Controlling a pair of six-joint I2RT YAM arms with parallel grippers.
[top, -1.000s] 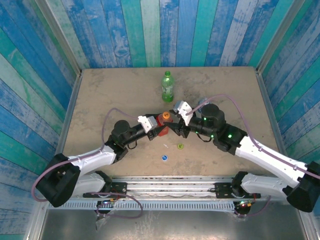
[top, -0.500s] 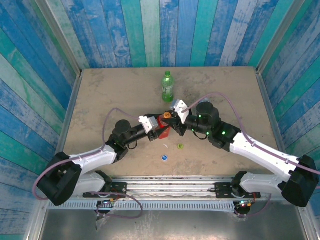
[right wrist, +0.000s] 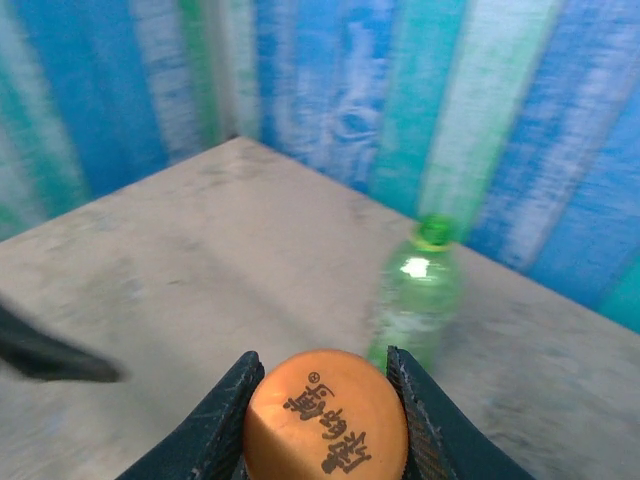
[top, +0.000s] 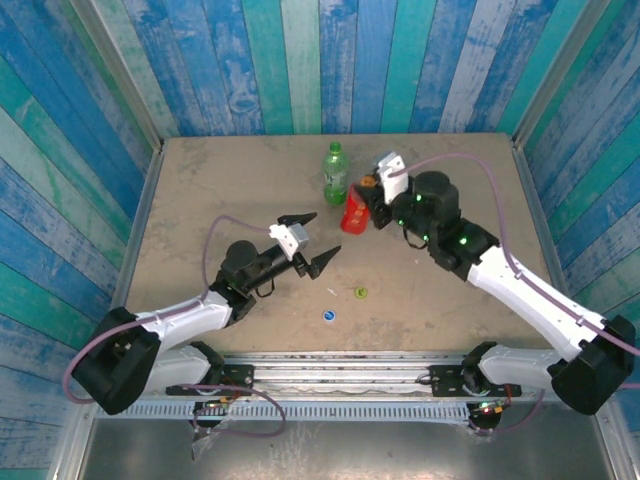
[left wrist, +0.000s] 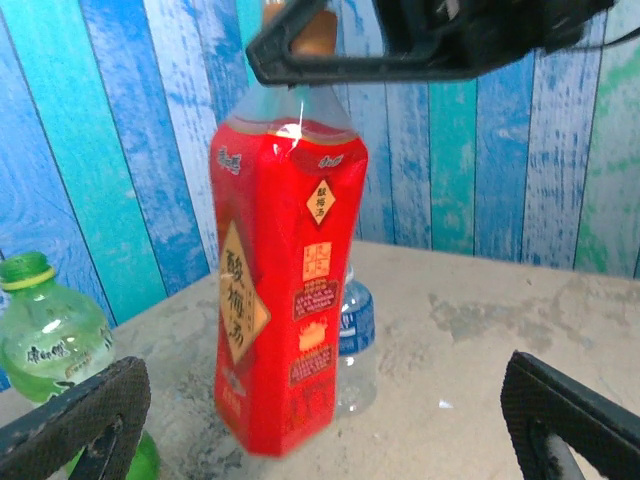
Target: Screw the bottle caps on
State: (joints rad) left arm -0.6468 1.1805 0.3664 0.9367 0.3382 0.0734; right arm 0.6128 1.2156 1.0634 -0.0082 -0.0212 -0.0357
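A red bottle (top: 352, 213) with a printed label is held above the far middle of the desk (top: 200, 190), neck up. Its long axis runs nearly vertical, with a slight lean. Its base is clear of the desk. The right tool (top: 371, 189) comes in from the side and pinches the orange cap (right wrist: 325, 415) on the bottle's neck, one dark finger (right wrist: 222, 415) pressed to each side of the cap.

The left tool (top: 327, 232) sits nearer the front, apart from the red bottle and aimed at it, its two fingers spread wide with nothing between them. In the left wrist view, those fingers (left wrist: 80, 410) sit in the lower corners with the red bottle centred between them.

A tall green bottle (top: 335, 172) stands upright just beside the red one, on its left, with a green cap on top. A short clear bottle (left wrist: 356, 330) with a blue label stands behind the red one. A yellow-green cap (top: 361, 292) and a blue cap (top: 328, 316) lie loose on the desk near the front edge, close together.
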